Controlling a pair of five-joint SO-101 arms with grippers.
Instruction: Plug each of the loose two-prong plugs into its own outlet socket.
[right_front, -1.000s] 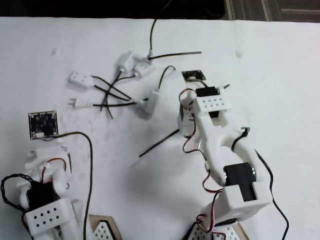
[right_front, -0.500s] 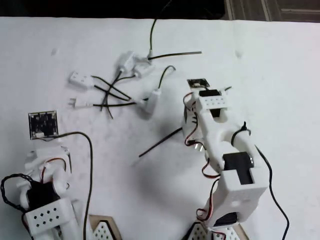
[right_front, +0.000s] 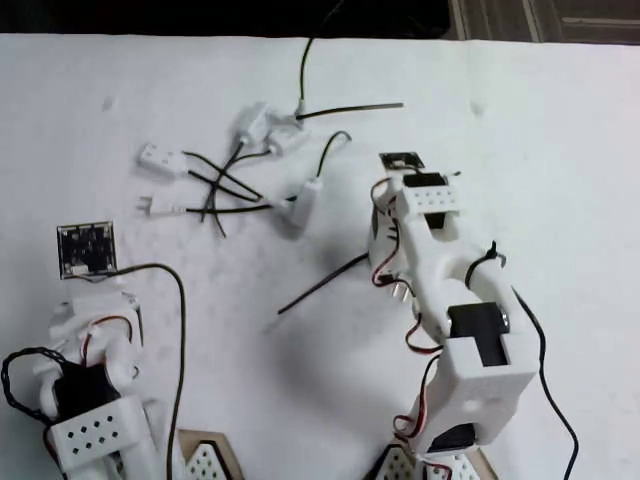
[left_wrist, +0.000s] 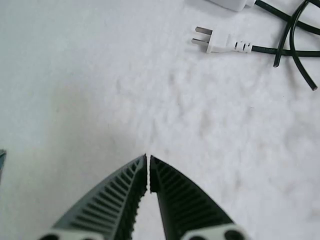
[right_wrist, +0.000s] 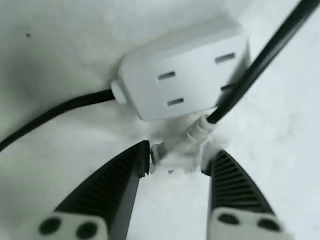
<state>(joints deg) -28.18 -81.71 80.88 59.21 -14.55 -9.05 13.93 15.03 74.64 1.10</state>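
Seeing the white two-prong plug (right_wrist: 177, 145) pinched between the half-spread fingers of the right gripper (right_wrist: 177, 157), just beside a white outlet socket block (right_wrist: 185, 75), its black cord (right_wrist: 260, 60) crossing the block; left gripper (left_wrist: 148, 172) near-left over the table (left_wrist: 75, 75), jaws nearly closed, empty, a second loose plug (left_wrist: 222, 44) farther out.

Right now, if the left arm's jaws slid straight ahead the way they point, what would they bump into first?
Probably nothing, as far as the left wrist view shows: the shut left gripper faces bare table. The loose plug lies off to one side.
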